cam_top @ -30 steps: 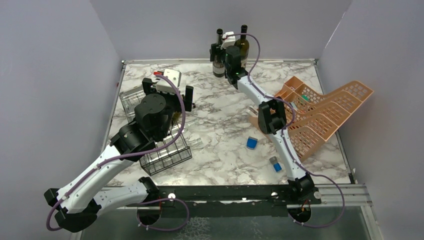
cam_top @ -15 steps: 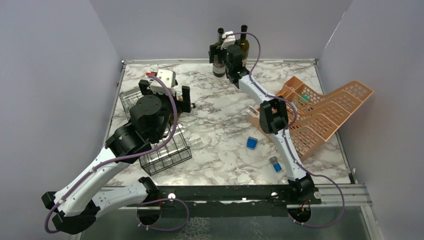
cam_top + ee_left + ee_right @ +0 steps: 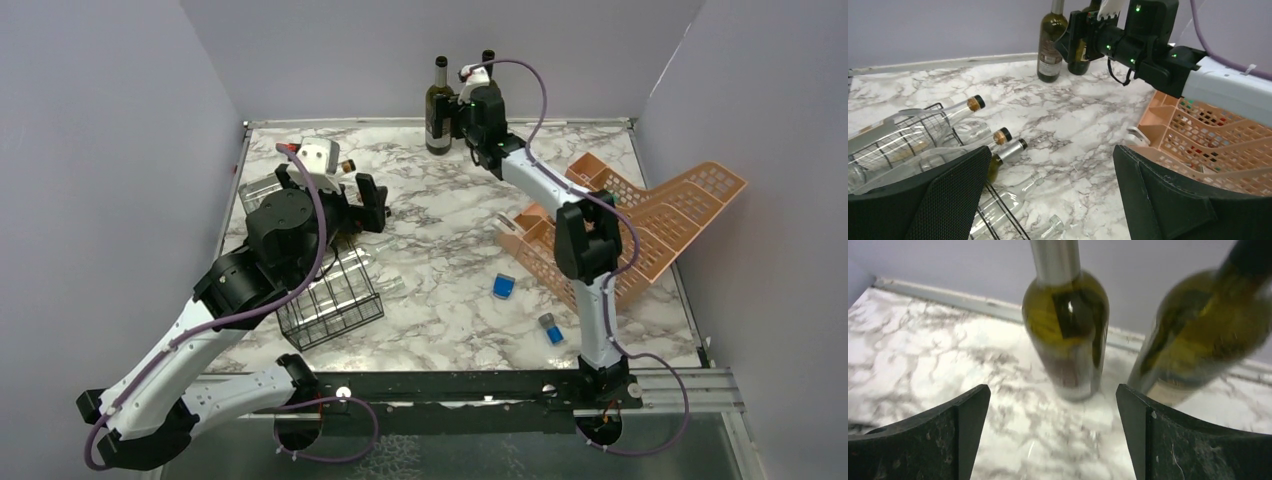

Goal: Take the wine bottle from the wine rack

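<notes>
- Since a second earlier, the right gripper (image 3: 1052, 395) had let go of the green wine bottle (image 3: 438, 95) at the top centre of the overhead frame. It had shifted to that bottle's right, and its jaws stood wide with nothing between them.
- Over the same second the left gripper (image 3: 1052, 155) had drifted a little leftward above the wine rack (image 3: 335, 300), jaws wide and empty.
- That green bottle stood on the table (image 3: 440, 260) by the back wall, well clear of the rack and just beside a second green bottle (image 3: 1198, 330). To my eye that delivery was finished.
- Its long axis ran vertical, neck up and base on the marble.
- What was left, I judged, was the rest of the load. Several clear bottles (image 3: 923, 132) and a dark bottle (image 3: 1008, 152) lay in the rack at the left of the frame.
- Those lay on their sides, long axes across the rack, with their capped necks pointing toward the upper right of the left wrist view.
</notes>
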